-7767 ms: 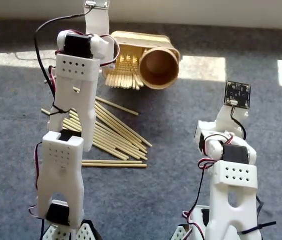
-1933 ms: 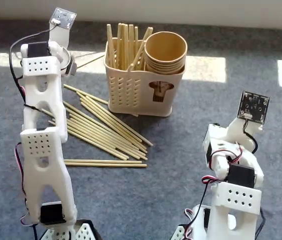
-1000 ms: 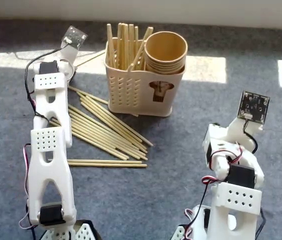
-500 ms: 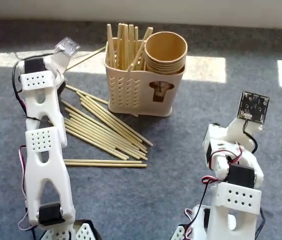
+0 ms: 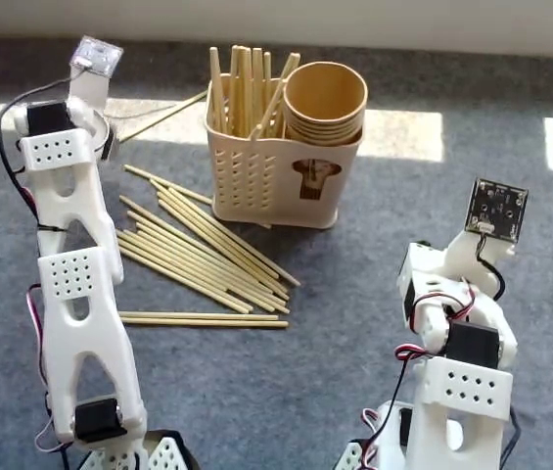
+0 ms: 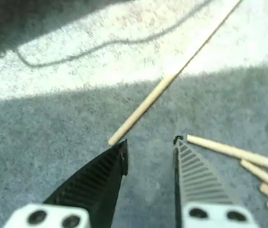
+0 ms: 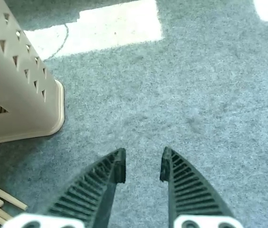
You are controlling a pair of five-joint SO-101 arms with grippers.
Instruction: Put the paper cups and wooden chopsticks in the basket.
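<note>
The coming move is judged to turn on a single stray chopstick [image 6: 145,102], which lies alone toward the far-left corner of the counter [image 5: 354,323], apart from the main spread of loose chopsticks [image 5: 198,255] fanned out beside the basket [image 5: 276,186]. The left gripper [image 6: 149,144] is held low over the counter with its jaws parted to a moderate gap and nothing between them. The near end of the stray chopstick is seen just beside the tip of one finger [image 6: 119,152], not inside the gap. Its long axis runs diagonally away from the gripper toward the far edge and the basket's rim, so it is neither square across the jaws nor centred between them. A small sideways shift would likely be needed before a closing could catch it. The paper cups [image 5: 325,98] are already stacked upright in the basket, next to a bundle of standing chopsticks. The right gripper [image 7: 142,164] is held over bare counter near the basket's corner, its jaws slightly parted and empty. It lies well apart from every loose chopstick, so the left arm is judged the nearer one for this pick.
</note>
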